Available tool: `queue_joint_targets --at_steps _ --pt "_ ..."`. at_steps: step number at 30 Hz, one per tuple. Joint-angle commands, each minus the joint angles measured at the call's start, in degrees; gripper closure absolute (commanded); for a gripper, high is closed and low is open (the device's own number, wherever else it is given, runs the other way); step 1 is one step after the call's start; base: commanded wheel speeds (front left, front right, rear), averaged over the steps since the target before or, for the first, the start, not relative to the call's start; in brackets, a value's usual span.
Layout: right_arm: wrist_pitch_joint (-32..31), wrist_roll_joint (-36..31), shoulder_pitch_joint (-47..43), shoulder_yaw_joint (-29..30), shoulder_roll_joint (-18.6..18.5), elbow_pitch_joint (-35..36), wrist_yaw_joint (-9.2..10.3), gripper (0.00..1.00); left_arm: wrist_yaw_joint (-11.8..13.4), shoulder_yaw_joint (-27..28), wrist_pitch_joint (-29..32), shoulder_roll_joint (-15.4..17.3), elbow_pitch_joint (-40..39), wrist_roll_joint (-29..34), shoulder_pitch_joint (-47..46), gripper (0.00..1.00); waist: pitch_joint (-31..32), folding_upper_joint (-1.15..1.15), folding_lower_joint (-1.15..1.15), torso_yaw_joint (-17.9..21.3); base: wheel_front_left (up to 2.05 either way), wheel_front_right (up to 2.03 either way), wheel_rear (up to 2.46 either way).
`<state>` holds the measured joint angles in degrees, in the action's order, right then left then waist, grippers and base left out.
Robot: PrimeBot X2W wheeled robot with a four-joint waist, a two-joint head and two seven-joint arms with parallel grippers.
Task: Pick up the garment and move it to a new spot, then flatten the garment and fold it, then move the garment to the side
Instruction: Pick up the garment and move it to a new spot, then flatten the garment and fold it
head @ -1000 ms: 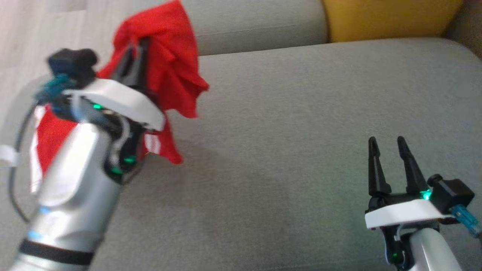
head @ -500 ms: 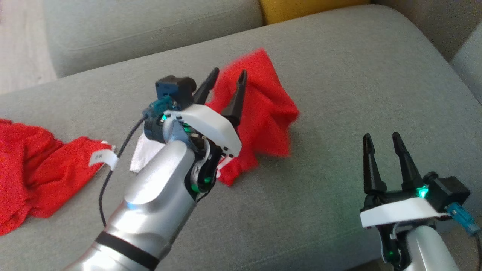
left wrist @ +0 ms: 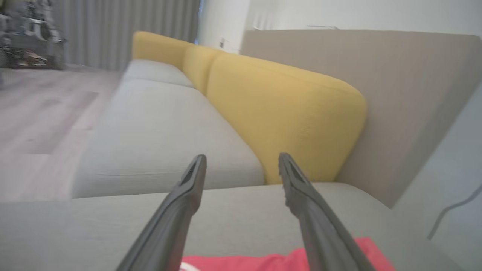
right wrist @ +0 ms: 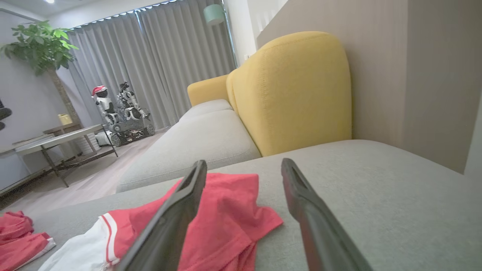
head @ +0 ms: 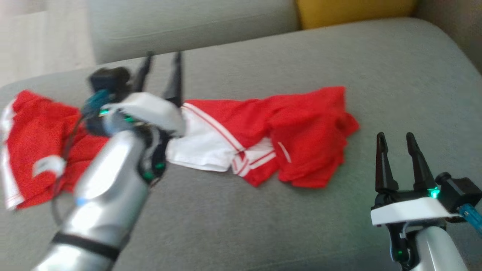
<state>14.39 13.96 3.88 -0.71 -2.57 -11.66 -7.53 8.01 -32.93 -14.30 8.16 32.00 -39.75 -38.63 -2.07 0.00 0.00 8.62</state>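
The garment (head: 293,128), red with a white panel and white stripes, lies crumpled and stretched out across the middle of the grey sofa seat (head: 263,218). My left gripper (head: 162,56) is open and empty above the garment's left end, fingers pointing at the backrest. In the left wrist view the left gripper (left wrist: 243,158) stands with jaws apart over a red edge of the garment (left wrist: 278,261). My right gripper (head: 395,136) is open and empty at the lower right, just right of the garment. In the right wrist view the right gripper (right wrist: 244,163) looks over the garment (right wrist: 233,214).
A second red garment (head: 34,128) with white trim lies at the seat's left end, partly behind my left arm; it shows again (right wrist: 19,233) in the right wrist view. A yellow cushion (head: 354,11) sits at the back right. Wooden floor (head: 41,41) lies beyond the left edge.
My left gripper has opened and let go of the garment, which dropped and now lies spread on the seat. The head camera has shifted. The right gripper stays open.
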Motion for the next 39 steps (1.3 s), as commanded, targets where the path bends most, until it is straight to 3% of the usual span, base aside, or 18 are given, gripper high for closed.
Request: queue_joint_targets --at_steps 1,6,10,17,27,32,39 --pt "0.6 -0.4 0.8 -1.1 -0.3 2.0 0.04 0.00 0.0 2.7 -0.7 2.2 -2.3 1.0 -0.4 0.00 1.2 0.00 0.00 -3.3 0.00 0.00 0.00" --pt "0.6 -1.0 -0.1 -0.5 -0.3 1.5 0.04 0.00 -0.8 7.5 -0.7 6.8 -8.5 4.9 9.5 0.00 2.5 0.00 0.00 -7.8 0.00 0.00 0.00" --pt "0.6 -1.2 -1.3 0.2 -0.3 0.8 0.04 0.00 -1.8 10.6 -0.7 7.8 -13.5 6.8 18.6 0.00 3.6 0.00 0.00 -10.7 0.00 0.00 0.00" --pt "0.6 -2.2 -2.7 0.0 -0.3 -0.6 0.04 0.00 -3.4 15.4 -0.7 3.4 -20.3 9.6 31.5 0.00 4.5 0.00 0.00 -13.5 0.00 0.00 0.00" --pt "0.2 -4.4 -1.7 -2.3 -0.3 -0.7 0.04 0.00 -6.6 19.1 -0.7 -1.1 -21.3 14.2 33.3 0.00 3.5 0.00 0.00 -13.7 0.00 0.00 0.00" --pt "-0.8 -7.0 -0.3 -6.6 -0.3 0.2 0.04 0.00 -8.0 19.7 -0.7 -2.4 -20.4 15.2 33.4 0.00 2.6 0.00 0.00 -14.1 0.00 0.00 0.00" --pt "-4.6 -12.4 5.0 -17.8 -0.3 -1.0 0.04 0.00 -10.2 19.4 -0.7 -4.1 -19.1 16.5 32.0 0.00 -0.5 0.00 0.00 -17.2 0.00 0.00 0.00"
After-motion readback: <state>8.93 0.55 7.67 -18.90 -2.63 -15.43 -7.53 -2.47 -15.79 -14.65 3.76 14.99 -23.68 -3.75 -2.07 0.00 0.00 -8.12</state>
